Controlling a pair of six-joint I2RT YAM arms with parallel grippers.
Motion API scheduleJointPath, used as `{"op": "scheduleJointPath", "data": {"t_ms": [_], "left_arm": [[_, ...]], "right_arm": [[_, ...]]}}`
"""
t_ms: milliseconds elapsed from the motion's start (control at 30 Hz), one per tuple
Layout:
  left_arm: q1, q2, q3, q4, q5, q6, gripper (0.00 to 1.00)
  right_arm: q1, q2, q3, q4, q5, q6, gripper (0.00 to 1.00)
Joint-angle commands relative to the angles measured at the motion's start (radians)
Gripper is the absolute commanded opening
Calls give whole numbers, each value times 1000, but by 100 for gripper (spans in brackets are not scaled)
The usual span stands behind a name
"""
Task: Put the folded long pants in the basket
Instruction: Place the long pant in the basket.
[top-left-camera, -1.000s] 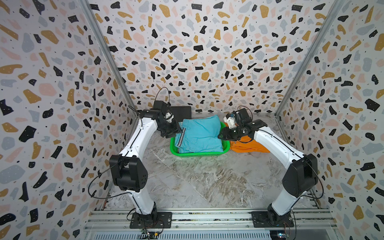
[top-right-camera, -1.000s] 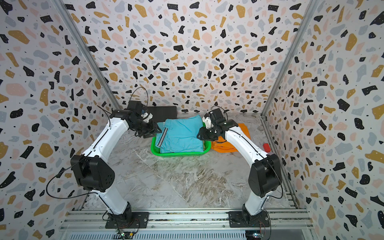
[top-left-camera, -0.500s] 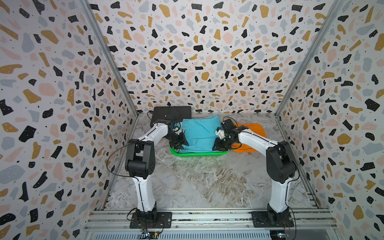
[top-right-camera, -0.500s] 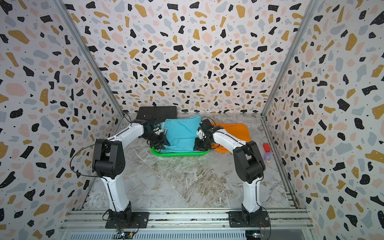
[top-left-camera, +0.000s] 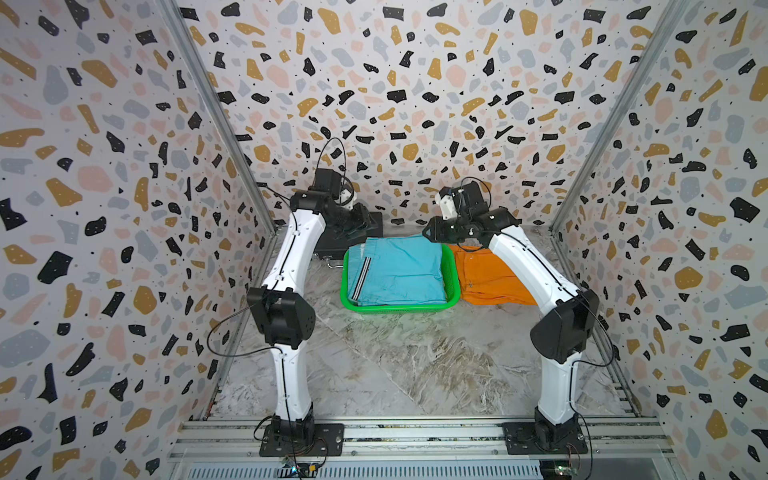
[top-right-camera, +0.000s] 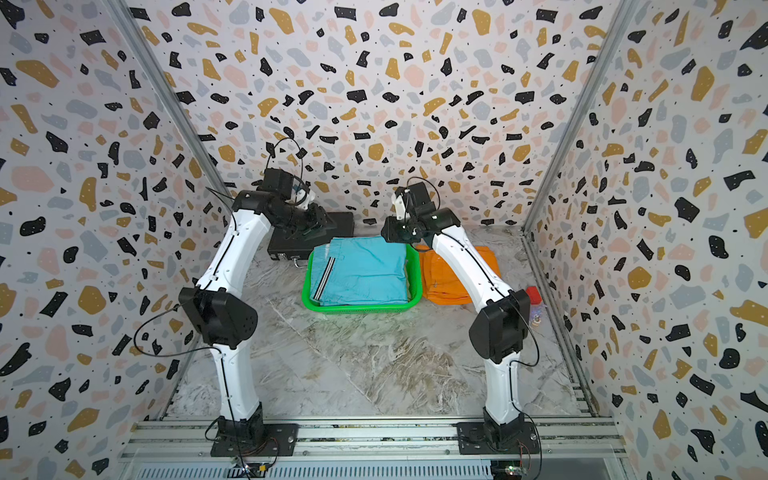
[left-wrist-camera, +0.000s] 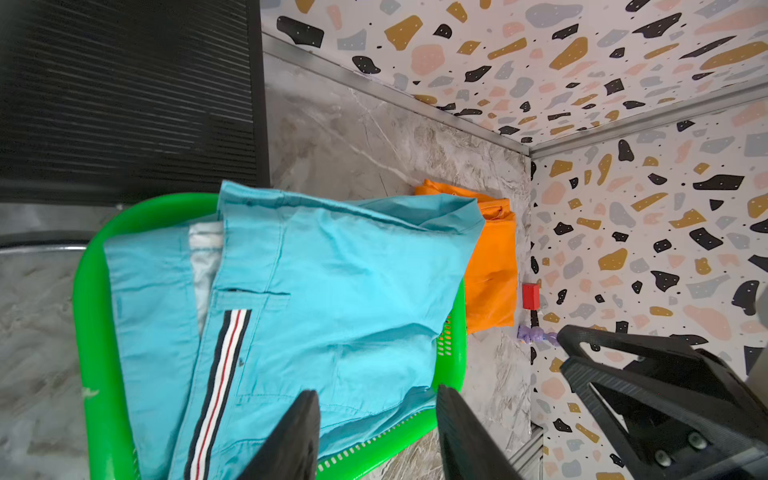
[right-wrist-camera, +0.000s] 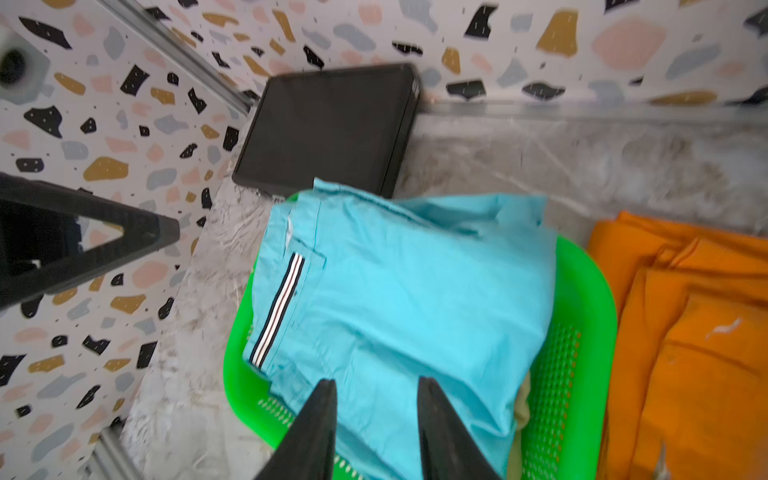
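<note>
basket (top-left-camera: 395, 307): was glossy green plastic, perforated
turquoise pants (top-left-camera: 399, 270): were matt cloth, lightly creased
orange pants (top-left-camera: 490, 282): were matt cloth
tabletop (top-left-camera: 415, 365): looked smooth, marble-patterned
black box (right-wrist-camera: 328, 124): looked matt

My right claw (right-wrist-camera: 376, 384) hangs over the green basket (right-wrist-camera: 590, 316), jaws apart with nothing between them. The turquoise pants (right-wrist-camera: 399, 299) lie folded in the basket and spill over its far rim, with tan cloth (right-wrist-camera: 524, 399) peeking out beneath. The orange pants (right-wrist-camera: 698, 332) lie on the bench (right-wrist-camera: 582, 166) just beside the basket. A black box (right-wrist-camera: 328, 124) sits beyond it.
</note>
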Motion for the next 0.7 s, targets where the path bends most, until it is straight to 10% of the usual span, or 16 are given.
{"op": "scheduleJointPath", "data": {"t_ms": [0,667], "left_arm": [[8,163,84,-67,14,-9,49],[20,263,-141,17,-42,13,45]], "right_arm": [[-8,154,63,-49,101,-37,35],[-21,209,-159,-32,137,-21,40]]}}
